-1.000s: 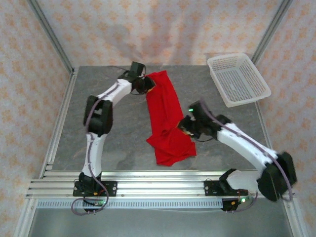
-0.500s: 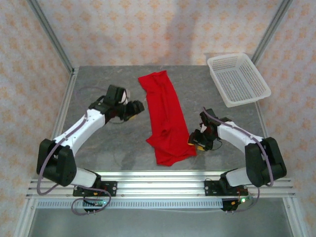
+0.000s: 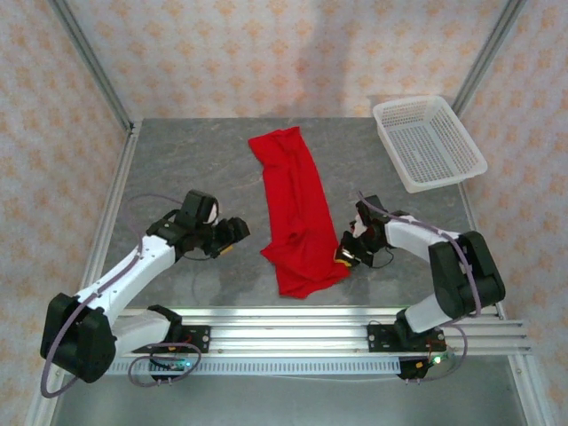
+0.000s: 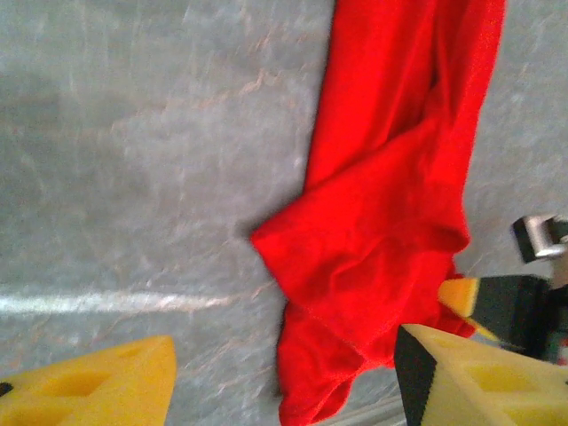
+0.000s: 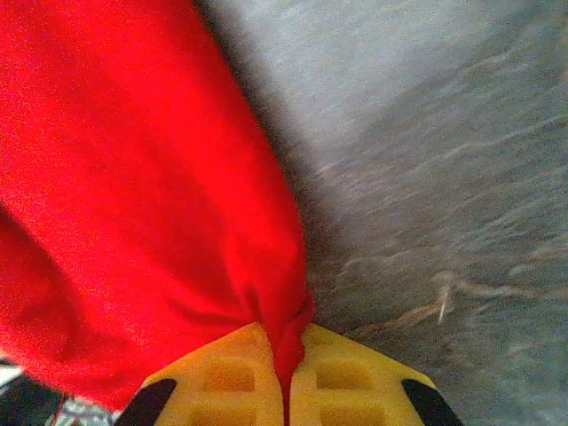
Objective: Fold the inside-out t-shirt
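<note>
The inside-out t-shirt is bright red and lies as a long, rumpled strip running from the far middle of the table toward the near edge, wider and bunched at its near end. My right gripper sits at the shirt's near right edge. In the right wrist view its yellow fingers are shut on a pinch of red fabric. My left gripper hovers left of the shirt, apart from it, open. In the left wrist view its fingertips stand far apart over bare table, with the shirt ahead.
A white plastic mesh basket stands at the far right corner. Grey table lies bare to the left of the shirt. Metal rails run along the near edge, and frame posts rise at the back corners.
My left gripper has let go of the shirt's far end and drawn back toward the near left, now open over the table. My right gripper has come down and just closed on the shirt's near right edge.
</note>
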Motion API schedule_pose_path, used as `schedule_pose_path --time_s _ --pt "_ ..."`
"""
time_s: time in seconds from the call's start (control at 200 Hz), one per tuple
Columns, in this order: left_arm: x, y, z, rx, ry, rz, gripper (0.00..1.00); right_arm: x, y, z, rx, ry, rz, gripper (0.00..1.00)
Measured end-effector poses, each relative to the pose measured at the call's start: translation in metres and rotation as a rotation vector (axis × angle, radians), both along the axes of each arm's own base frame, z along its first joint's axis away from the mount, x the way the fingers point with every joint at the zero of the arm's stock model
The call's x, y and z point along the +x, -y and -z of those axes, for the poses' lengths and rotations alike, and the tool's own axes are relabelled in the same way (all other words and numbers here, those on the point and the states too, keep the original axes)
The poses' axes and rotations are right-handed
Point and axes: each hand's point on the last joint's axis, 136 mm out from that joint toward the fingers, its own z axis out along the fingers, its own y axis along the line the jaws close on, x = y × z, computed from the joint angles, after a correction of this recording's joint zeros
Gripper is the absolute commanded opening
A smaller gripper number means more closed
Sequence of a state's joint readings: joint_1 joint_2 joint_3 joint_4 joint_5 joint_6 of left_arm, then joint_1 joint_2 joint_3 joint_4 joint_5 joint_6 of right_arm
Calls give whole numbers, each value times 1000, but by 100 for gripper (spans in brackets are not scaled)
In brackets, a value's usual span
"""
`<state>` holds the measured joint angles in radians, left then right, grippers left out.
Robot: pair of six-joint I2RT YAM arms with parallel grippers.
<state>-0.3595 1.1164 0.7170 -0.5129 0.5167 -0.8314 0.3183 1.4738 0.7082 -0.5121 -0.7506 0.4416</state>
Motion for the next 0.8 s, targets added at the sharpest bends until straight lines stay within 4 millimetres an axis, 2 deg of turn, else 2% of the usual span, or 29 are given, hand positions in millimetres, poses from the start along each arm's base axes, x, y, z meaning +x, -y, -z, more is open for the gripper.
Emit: schedule_pose_path --time_s 0.055,0.18,0.28,0.33,0.47,0.59,0.625,0.716,0.801 --pt "-12 3 7 -2 -21 9 68 1 -2 -13 25 35 7 0" --pt "-34 13 22 -7 -69 27 69 1 -6 -59 107 170 29 0" --pt "-45 26 31 -16 -82 44 81 -7 -6 -79 154 231 43 0" --pt "-47 34 33 -38 -78 43 83 -12 -6 -79 165 227 47 0" --pt "-47 65 39 -89 -77 70 84 -29 -2 -59 154 140 60 0" --pt "-55 90 53 -64 -108 116 83 -32 -2 -58 154 127 60 0" --pt "-57 96 56 -57 -110 124 81 -32 -2 -58 153 127 60 0" --pt "-60 111 63 -52 -112 128 63 -32 -2 -58 153 126 60 0" --pt "-60 122 65 -41 -100 134 61 -32 -2 -58 153 125 60 0"
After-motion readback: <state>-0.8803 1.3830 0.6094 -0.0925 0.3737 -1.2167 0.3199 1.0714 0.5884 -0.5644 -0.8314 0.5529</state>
